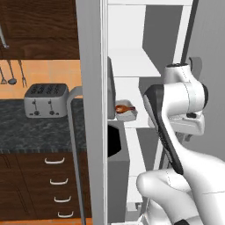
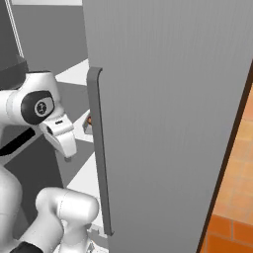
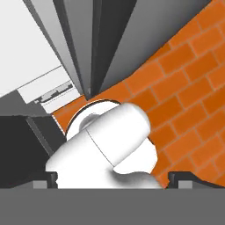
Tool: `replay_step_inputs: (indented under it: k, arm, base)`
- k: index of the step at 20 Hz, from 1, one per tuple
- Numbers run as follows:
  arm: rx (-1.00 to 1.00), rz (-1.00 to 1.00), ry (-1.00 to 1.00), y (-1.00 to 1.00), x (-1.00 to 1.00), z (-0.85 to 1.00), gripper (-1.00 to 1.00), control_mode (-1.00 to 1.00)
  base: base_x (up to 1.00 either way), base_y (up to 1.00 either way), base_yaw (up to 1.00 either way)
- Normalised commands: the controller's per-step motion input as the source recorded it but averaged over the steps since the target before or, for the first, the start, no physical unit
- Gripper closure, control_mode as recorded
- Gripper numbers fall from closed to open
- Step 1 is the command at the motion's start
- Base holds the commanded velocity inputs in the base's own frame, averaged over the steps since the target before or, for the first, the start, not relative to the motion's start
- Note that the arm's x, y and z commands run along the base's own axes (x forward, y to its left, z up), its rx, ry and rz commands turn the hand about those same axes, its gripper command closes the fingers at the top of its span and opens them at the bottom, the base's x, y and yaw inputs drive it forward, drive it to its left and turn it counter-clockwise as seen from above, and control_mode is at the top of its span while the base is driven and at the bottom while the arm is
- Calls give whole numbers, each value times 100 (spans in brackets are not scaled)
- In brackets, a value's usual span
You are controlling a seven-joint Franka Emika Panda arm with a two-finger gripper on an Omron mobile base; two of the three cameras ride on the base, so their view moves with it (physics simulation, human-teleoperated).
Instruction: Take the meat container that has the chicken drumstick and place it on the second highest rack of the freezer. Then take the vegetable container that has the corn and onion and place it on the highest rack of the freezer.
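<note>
The meat container (image 1: pixel 125 110), a small white tray holding the brown-orange chicken drumstick (image 1: pixel 124 107), rests on a white rack (image 1: pixel 137 121) inside the open freezer (image 1: pixel 132 66). Another white rack (image 1: pixel 132 63) lies above it; which rack from the top it is on I cannot tell. A sliver of the tray (image 2: pixel 88 124) peeks past the door handle. My gripper (image 3: pixel 113 178) is open and empty, its dark fingertips (image 3: pixel 47 178) far apart, facing down at the floor. My white hand (image 2: pixel 62 138) hangs in front of the racks, apart from the tray. The vegetable container, corn and onion are out of view.
The wide grey freezer door (image 2: pixel 173 123) with its long bar handle (image 2: pixel 99 148) stands open on the right. A second grey door (image 1: pixel 92 110) stands to the left. Beyond it are a toaster (image 1: pixel 46 100) on a dark counter (image 1: pixel 39 129) and wooden drawers (image 1: pixel 57 184). Orange brick floor (image 3: pixel 184 88) lies below.
</note>
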Motion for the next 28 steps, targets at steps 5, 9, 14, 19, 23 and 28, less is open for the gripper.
replay_step_inputs:
  k: [5,9,14,19,23,28]
  arm:
    - [7,14,-4,-1,-8,-1,-100,100]
    - [0,0,0,0,0,0,-100,100]
    - [0,0,0,0,0,0,-100,100]
    - [0,0,0,0,0,0,-100,100]
    - [0,0,0,0,0,0,-100,100]
    - [0,0,0,0,0,0,-100,100]
  base:
    - [-20,0,1]
    - [-100,-11,24]
    - [-45,-10,83]
    - [-22,0,97]
    - [-1,13,100]
    - [9,54,87]
